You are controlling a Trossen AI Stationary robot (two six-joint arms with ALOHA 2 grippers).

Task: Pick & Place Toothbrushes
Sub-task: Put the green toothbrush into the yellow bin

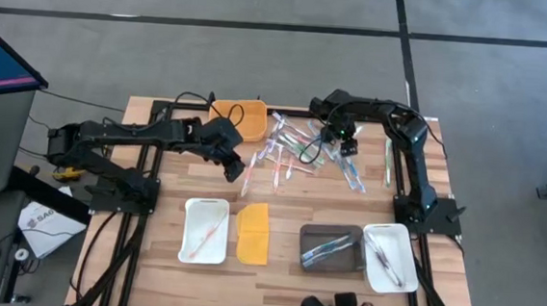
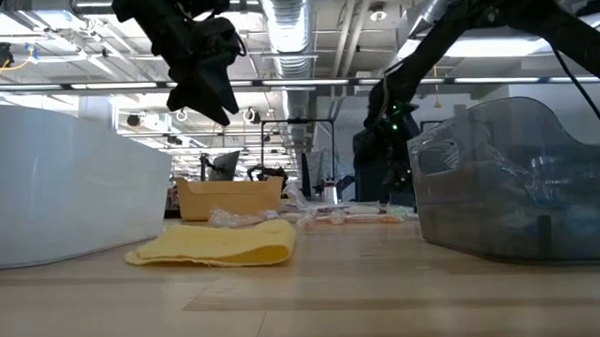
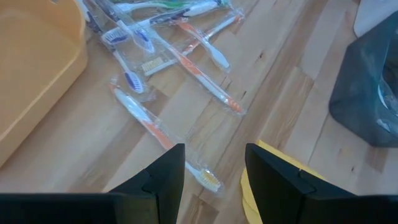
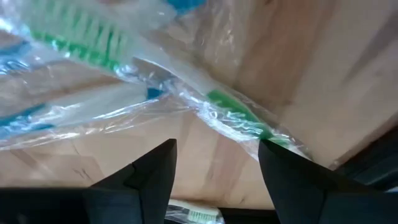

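Right fingers spread, empty — green toothbrush lies just beyond them.

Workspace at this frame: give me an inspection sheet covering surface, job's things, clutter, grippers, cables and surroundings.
Surface: wooden table, slatted.
Job's things: toothbrushes piled at the far middle; some already in the white trays and grey bin.
Clutter: yellow cloth, orange bin.
Grippers: left gripper raised, jaws open, empty; right gripper low over a wrapped green toothbrush, jaws open.
Cables: black leads at the arm bases.
Surroundings: monitor, a hand at the near edge.
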